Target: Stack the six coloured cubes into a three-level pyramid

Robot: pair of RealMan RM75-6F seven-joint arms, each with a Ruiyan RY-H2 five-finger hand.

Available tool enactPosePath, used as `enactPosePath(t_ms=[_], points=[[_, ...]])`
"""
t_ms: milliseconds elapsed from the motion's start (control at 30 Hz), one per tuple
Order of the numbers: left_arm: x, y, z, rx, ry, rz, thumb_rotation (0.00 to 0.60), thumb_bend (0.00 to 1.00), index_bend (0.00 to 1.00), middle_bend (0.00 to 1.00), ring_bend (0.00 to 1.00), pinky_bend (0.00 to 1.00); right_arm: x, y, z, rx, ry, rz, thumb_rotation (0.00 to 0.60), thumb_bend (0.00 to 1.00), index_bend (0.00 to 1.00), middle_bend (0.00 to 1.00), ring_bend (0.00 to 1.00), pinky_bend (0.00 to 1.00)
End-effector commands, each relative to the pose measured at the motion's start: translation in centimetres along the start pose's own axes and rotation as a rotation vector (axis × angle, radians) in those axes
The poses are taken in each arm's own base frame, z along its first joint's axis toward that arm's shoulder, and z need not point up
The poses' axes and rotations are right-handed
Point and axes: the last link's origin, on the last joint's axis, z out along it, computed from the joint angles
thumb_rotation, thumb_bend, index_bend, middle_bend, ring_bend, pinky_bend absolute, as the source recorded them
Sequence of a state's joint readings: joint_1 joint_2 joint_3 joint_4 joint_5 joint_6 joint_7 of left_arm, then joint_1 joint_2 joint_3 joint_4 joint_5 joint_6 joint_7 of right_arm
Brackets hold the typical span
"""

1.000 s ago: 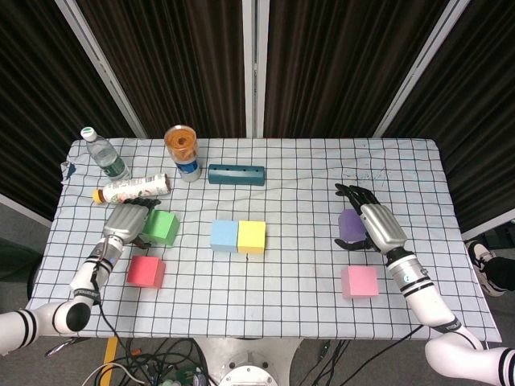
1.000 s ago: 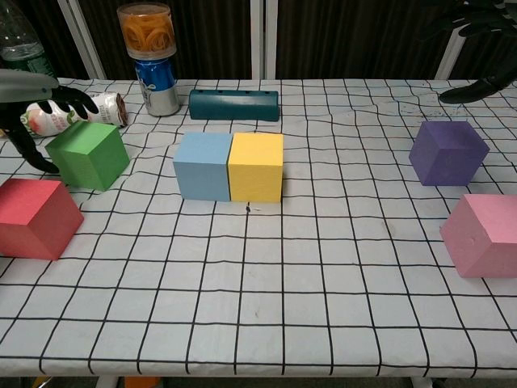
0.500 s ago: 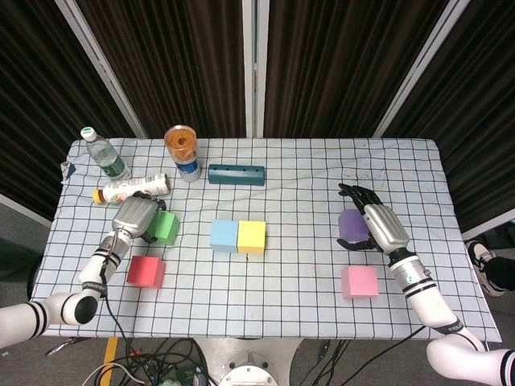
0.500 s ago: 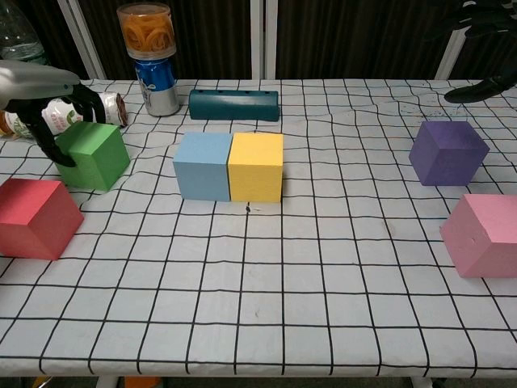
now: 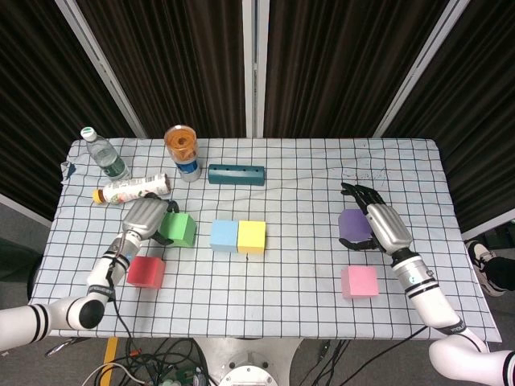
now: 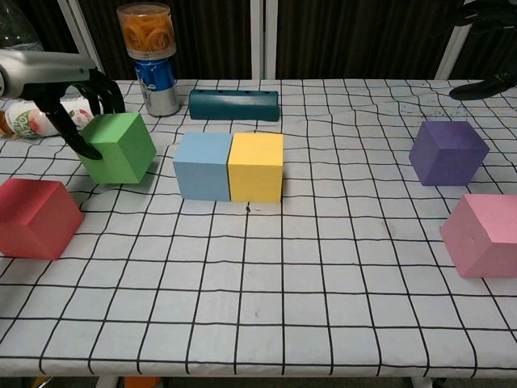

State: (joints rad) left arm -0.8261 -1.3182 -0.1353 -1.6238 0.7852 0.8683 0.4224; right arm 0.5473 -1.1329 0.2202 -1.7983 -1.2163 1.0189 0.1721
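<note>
The worktop (image 5: 306, 281) wears a white grid-lined cloth. On it sit six cubes — red cube (image 5: 146, 272), green cube (image 5: 180, 228), blue cube (image 5: 224, 236) touching yellow cube (image 5: 252, 236), purple cube (image 5: 353, 224), pink cube (image 5: 360, 282) — plus a teal block (image 5: 236, 174), can (image 5: 187, 167), water bottle (image 5: 105, 156) and a toppled bottle (image 5: 133, 190).

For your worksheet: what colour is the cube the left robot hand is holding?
Green cube, held by the left robot hand; clearest in the chest view.

Green cube (image 6: 119, 147), blue cube (image 6: 203, 165), yellow cube (image 6: 257, 166), purple cube (image 6: 447, 152), pink cube (image 6: 486, 235), red cube (image 6: 36, 217); black-on-white checked tablecloth (image 6: 323, 267)
</note>
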Motion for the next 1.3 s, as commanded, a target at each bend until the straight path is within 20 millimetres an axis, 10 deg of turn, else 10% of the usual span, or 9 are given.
enactPosePath(t_ms=[33,1300], points=[[-0.1,1.2,0.1,-0.002,0.003,-0.008,0.6,0.09,0.39,0.46,0.33,0.18,0.0,0.1,0.0,0.0,0.0,-0.001,0.6,0.1,0.0,0.16,0.0,0.0],[-1.6,5.5,1.3,0.034,0.02,0.044,0.6,0.09,0.38,0.46,0.33,0.18,0.3,0.6,-0.6,-0.009,0.0,0.005,0.6,0.1,0.0,0.16,0.0,0.0]])
